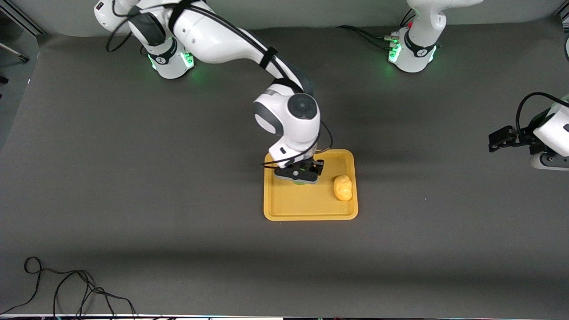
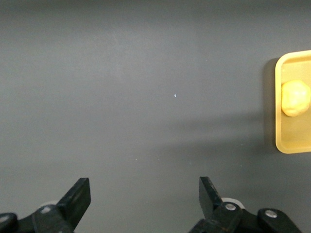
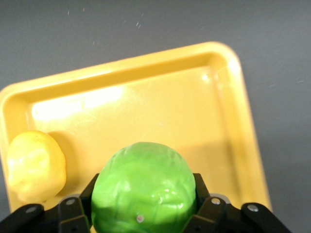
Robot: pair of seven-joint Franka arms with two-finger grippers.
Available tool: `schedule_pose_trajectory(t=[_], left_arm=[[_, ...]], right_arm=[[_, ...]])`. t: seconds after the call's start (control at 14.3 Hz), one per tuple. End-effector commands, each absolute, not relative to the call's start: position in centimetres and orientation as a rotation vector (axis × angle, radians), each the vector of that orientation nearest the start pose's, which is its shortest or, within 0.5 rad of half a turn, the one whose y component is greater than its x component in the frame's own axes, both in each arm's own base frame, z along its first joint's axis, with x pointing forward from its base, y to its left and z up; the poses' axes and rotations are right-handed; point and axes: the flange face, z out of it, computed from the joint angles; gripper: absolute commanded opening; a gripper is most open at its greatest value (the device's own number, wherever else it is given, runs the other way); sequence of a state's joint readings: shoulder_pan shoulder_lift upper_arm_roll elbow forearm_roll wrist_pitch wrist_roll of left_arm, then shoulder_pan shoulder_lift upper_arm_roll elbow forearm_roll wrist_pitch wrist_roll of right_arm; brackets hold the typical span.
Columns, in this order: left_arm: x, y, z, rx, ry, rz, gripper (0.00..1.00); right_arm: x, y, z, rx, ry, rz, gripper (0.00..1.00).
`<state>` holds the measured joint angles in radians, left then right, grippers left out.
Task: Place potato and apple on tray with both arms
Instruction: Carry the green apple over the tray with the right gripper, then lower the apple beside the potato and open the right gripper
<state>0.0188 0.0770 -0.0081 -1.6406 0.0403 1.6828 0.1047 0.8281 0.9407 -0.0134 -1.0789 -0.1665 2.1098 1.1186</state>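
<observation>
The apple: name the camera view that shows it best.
The right wrist view: the apple fills the foreground, clamped in the right pincer over the tray. The front view shows only a green sliver under that pincer. The left wrist view shows no apple, only the potato.

apple (image 3: 143, 187) bright green | potato (image 1: 342, 187) pale yellow | tray (image 1: 284, 209) yellow-orange

high front view across the table; both downward-looking wrist views sharing the tray (image 1: 311, 209) (image 2: 291, 145) (image 3: 146, 82)
</observation>
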Motion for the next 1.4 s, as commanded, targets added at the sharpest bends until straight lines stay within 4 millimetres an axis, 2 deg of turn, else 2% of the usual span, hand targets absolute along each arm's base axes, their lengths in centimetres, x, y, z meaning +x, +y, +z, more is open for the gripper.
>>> schedule_pose_trajectory(t=[0.0,0.28,0.42,0.49,0.56,0.63,0.84,0.91,0.98,1.12,1.33], left_arm=[[57.1,1.4,56.4,-3.107,0.156,0.073,0.99],[57.6,1.0,56.3,-3.105,0.168,0.056,1.00],[57.8,1.5,56.1,-3.105,0.163,0.075,1.00],[57.9,1.4,56.2,-3.106,0.166,0.061,1.00],[58.1,1.0,56.6,-3.104,0.177,0.042,1.00],[58.3,1.1,56.5,-3.106,0.175,0.049,1.00],[58.2,0.9,56.1,-3.106,0.179,0.072,1.00],[58.2,1.0,56.2,-3.106,0.177,0.070,1.00],[58.2,0.9,56.2,-3.108,0.179,0.068,1.00],[58.2,0.8,56.3,-3.118,0.178,0.064,1.00],[58.3,0.8,56.6,-3.116,0.185,0.055,1.00]], right_arm=[[55.4,57.7,22.7,-3.080,0.352,-0.378,0.46],[55.4,57.5,19.4,-3.081,0.329,-0.381,0.46],[55.4,57.5,19.3,-3.093,0.310,-0.398,0.46],[55.4,57.4,19.2,-3.101,0.301,-0.407,0.50],[55.3,57.3,18.7,-3.107,0.301,-0.404,0.80],[55.5,57.1,18.7,-3.108,0.303,-0.408,1.00],[55.7,57.0,19.9,-3.110,0.320,-0.402,1.00],[55.6,56.9,20.8,-3.124,0.331,-0.391,1.00],[55.5,57.0,22.7,-3.138,0.342,-0.377,1.00],[55.5,56.3,28.0,-3.167,0.379,-0.347,1.00],[55.2,54.4,37.6,-3.148,0.477,-0.251,1.00]])
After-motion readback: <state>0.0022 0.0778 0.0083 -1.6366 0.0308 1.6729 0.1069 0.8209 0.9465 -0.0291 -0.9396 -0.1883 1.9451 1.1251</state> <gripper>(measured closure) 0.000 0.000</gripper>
